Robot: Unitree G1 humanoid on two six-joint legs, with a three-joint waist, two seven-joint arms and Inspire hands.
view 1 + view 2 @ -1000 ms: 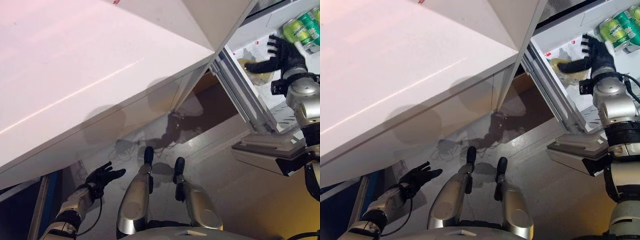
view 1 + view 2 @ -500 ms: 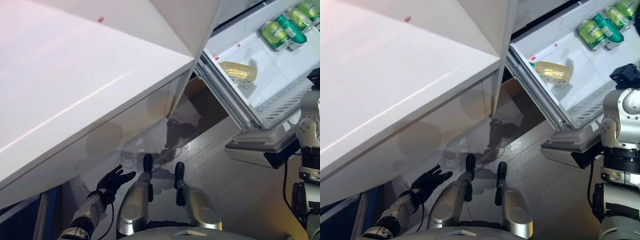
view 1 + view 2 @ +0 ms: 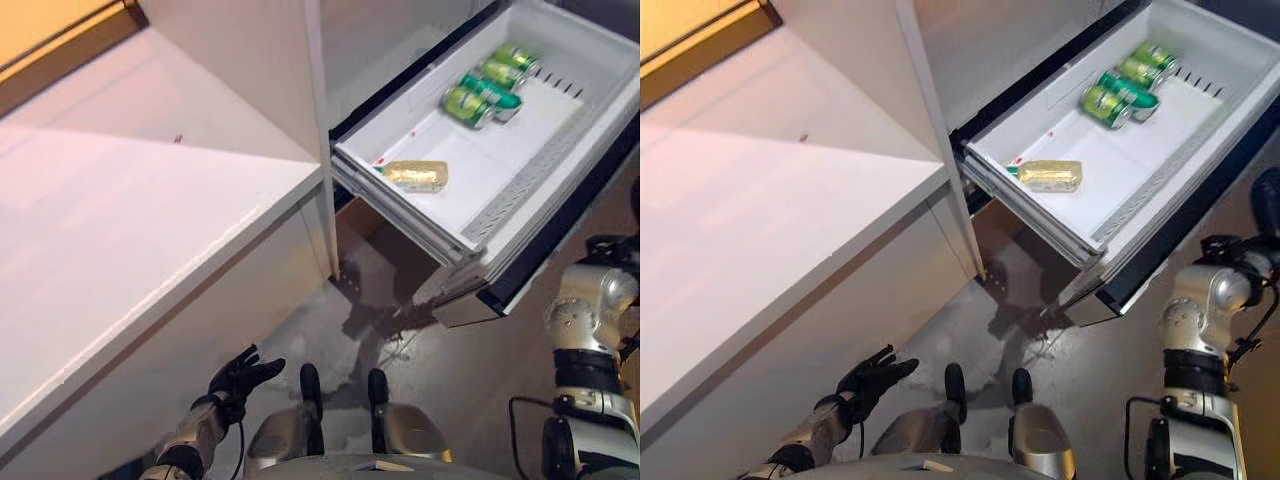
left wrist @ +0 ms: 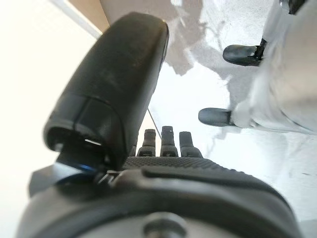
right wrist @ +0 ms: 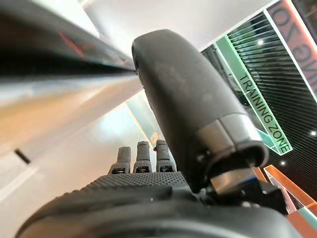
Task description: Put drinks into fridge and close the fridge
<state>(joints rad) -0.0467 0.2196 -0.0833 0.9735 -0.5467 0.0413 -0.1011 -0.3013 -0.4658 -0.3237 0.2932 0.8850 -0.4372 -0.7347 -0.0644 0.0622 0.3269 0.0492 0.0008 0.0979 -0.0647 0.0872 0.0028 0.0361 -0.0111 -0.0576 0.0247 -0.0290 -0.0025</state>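
Note:
The fridge drawer point(image 3: 470, 225) stands pulled out at the upper right. Inside it, four green cans point(image 3: 485, 88) lie together at the far end, and a yellowish bottle point(image 3: 415, 175) lies on its side nearer the front. My right hand point(image 5: 148, 193) is outside the drawer, off its right front corner, where it shows dark at the edge of the right eye view point(image 3: 1268, 205). Its fingers are straight and it holds nothing. My left hand point(image 3: 240, 375) hangs low near the floor at the lower left, open and empty.
A broad white counter point(image 3: 150, 210) fills the left half, with a white upright panel point(image 3: 315, 120) between it and the fridge. The drawer's dark front point(image 3: 565, 225) juts towards my right arm. Grey floor point(image 3: 380, 320) lies below the drawer.
My right hand has drawn back out of the drawer, away from the cans and bottle, to the right. The camera has shifted, so the whole drawer now shows. The left hand has moved too, but less far.

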